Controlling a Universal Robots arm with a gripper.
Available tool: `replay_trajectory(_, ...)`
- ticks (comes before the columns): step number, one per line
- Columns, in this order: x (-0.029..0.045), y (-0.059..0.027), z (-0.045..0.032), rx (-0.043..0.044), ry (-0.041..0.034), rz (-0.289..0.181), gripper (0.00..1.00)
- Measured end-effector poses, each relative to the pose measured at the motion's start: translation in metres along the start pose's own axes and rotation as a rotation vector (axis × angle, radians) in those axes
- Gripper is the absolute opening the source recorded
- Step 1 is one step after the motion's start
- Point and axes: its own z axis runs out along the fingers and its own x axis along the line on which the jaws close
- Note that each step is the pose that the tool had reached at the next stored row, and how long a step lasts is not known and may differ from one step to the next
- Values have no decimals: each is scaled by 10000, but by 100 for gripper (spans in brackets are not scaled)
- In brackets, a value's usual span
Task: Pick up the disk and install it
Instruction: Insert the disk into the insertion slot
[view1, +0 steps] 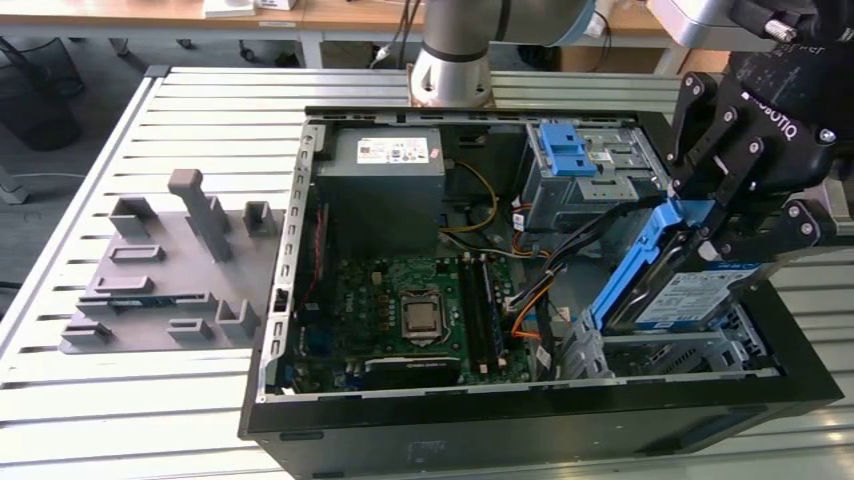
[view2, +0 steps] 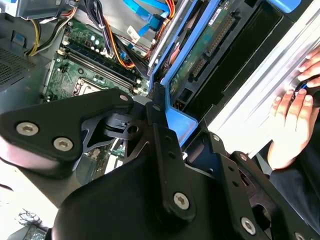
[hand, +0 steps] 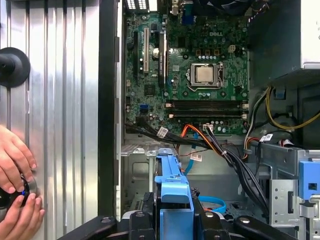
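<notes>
exterior view, black robot gripper, jaws clamped on flat silver hard disk with blue plastic bracket, tilted over grey metal drive bay in open black computer case

disk tilted above drive bay in computer case, fixture block at the exterior view's left

Bay at the exterior view's right is left open from above, partly shadowed by the disk clamped in the gripper. Access is narrowed by the black cable bundle and the case wall. The table beside the case is occupied by a person's hands.
</notes>
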Motion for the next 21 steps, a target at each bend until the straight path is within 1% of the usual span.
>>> replay_trajectory(21,2,-3,172,0,0,0,36)
